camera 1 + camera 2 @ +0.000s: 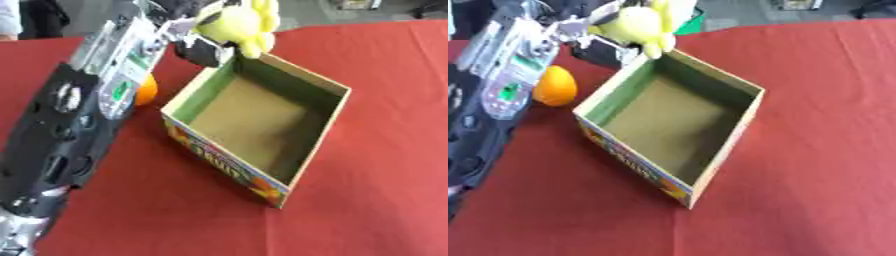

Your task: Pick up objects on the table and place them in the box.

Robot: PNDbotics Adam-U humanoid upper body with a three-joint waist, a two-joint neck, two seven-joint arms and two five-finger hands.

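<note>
The robot's left hand [199,42], fingers curled around a yellow soft toy [241,22], holds it above the far corner of the open cardboard box [324,130] on the red table [385,190]. Released here, the toy could catch the rim and tumble outside. An orange fruit [555,86] waits beside the box.

A red cloth [367,200] covers the table from edge to edge and lies flat. Behind the far edge of the table there is a grey floor [302,12]. In the top left corner a person [31,17] in dark clothes with a light sleeve stands behind the table. Some dark, unclear things [877,7] show at the top right.
</note>
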